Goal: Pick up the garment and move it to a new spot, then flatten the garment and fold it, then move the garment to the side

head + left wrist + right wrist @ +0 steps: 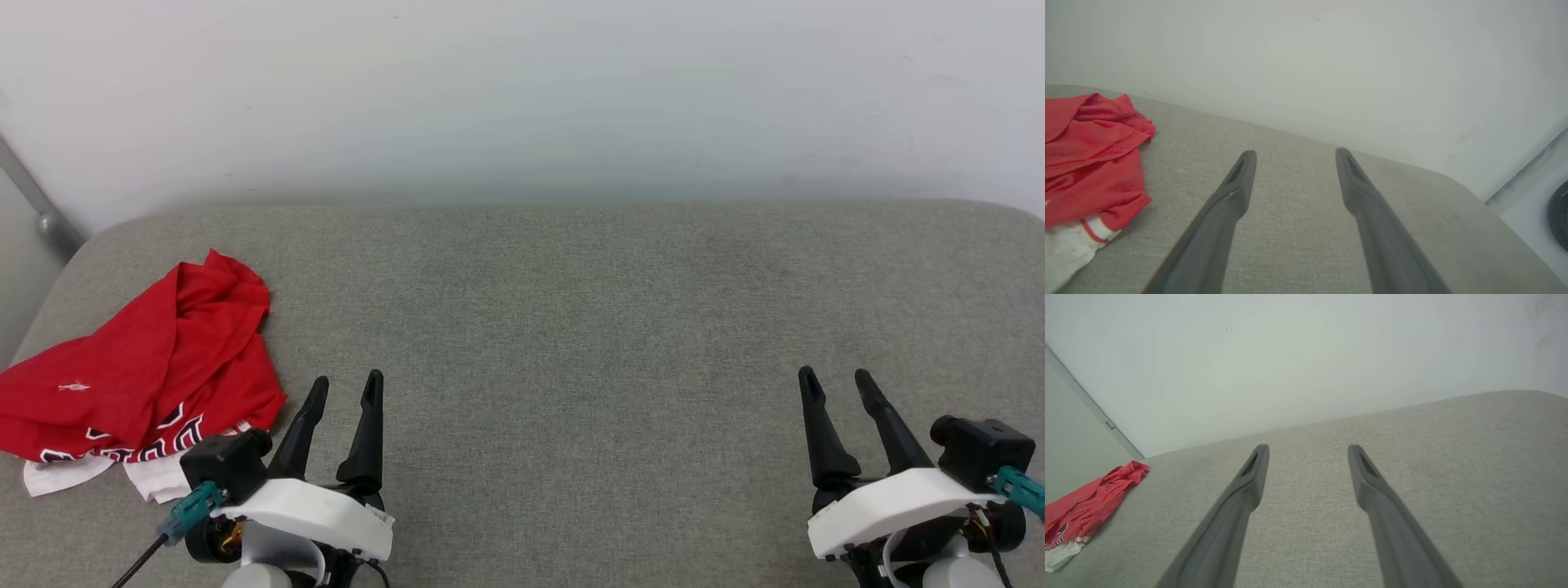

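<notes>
Pale wall [522,98] beyond both sets of fingertips, then a broad grey fabric surface [571,327] under and ahead of them. Crumpled in a heap on that surface, just off the outer side of the left gripper [347,380] and level with its wrist: the garment [155,359], red, with black-and-white lettering [163,437] half buried and white sleeve cloth [61,475] poking out at the near edge. Well apart from the right gripper [835,375], far across on its inner side. Both grippers spread wide, nothing between the fingers, poised over bare fabric, touching no cloth. Judged from this: nothing of the task done yet, neither picked up nor moved, flattened, folded or set aside. Likely first step: a sideways reach by the left gripper to the heap. Smallest mark: a tiny white logo [73,385] on the red cloth, far out from the fingers.
</notes>
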Robot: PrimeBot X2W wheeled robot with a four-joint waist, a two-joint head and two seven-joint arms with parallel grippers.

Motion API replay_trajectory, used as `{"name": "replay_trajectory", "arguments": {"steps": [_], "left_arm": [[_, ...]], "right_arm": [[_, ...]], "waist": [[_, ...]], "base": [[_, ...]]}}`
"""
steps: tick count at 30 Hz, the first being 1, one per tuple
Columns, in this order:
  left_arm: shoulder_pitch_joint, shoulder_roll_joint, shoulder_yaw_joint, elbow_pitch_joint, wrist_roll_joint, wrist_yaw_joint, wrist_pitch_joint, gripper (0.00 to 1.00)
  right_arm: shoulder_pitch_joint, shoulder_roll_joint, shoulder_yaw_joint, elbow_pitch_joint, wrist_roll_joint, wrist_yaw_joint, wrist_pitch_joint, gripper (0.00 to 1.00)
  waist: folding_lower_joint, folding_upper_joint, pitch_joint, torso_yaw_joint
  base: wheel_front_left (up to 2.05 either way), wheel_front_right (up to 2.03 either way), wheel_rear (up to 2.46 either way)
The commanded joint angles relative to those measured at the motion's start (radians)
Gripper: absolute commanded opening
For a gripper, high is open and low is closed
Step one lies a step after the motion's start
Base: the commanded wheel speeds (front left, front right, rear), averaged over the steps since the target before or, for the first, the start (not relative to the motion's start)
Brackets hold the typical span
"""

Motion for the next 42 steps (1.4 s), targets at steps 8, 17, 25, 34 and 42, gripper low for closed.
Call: {"name": "replay_trajectory", "arguments": {"steps": [8, 17, 25, 34, 42], "left_arm": [[-0.03, 0.011, -0.015, 0.006, 0.113, 0.005, -0.028, 1.0], [-0.03, 0.014, -0.023, 0.012, 0.19, 0.009, -0.046, 1.0], [-0.032, 0.013, -0.032, 0.024, 0.257, 0.014, -0.064, 1.0], [-0.036, 0.005, -0.03, 0.035, 0.311, 0.015, -0.082, 1.0], [-0.031, -0.006, -0.02, 0.036, 0.34, 0.012, -0.097, 1.0]], "right_arm": [[0.001, 0.004, 0.001, -0.024, -0.096, 0.0, -0.017, 1.0], [0.007, 0.005, 0.009, -0.03, -0.155, 0.0, -0.034, 1.0], [0.01, 0.005, 0.012, -0.032, -0.205, 0.0, -0.042, 1.0], [0.012, 0.005, 0.014, -0.031, -0.253, 0.0, -0.056, 1.0], [0.013, 0.005, 0.015, -0.03, -0.298, 0.0, -0.068, 1.0]], "waist": [[-0.0001, -0.0001, 0.003, 0.0], [-0.0001, -0.0001, 0.005, 0.0], [-0.0001, -0.0001, 0.005, 0.001], [-0.0001, -0.0001, 0.003, 0.001], [-0.0001, -0.0001, 0.002, 0.003]], "base": [[0.0, 0.0, 0.0], [0.0, 0.0, 0.0], [0.0, 0.0, 0.0], [0.0, 0.0, 0.0], [0.0, 0.0, 0.0]]}}
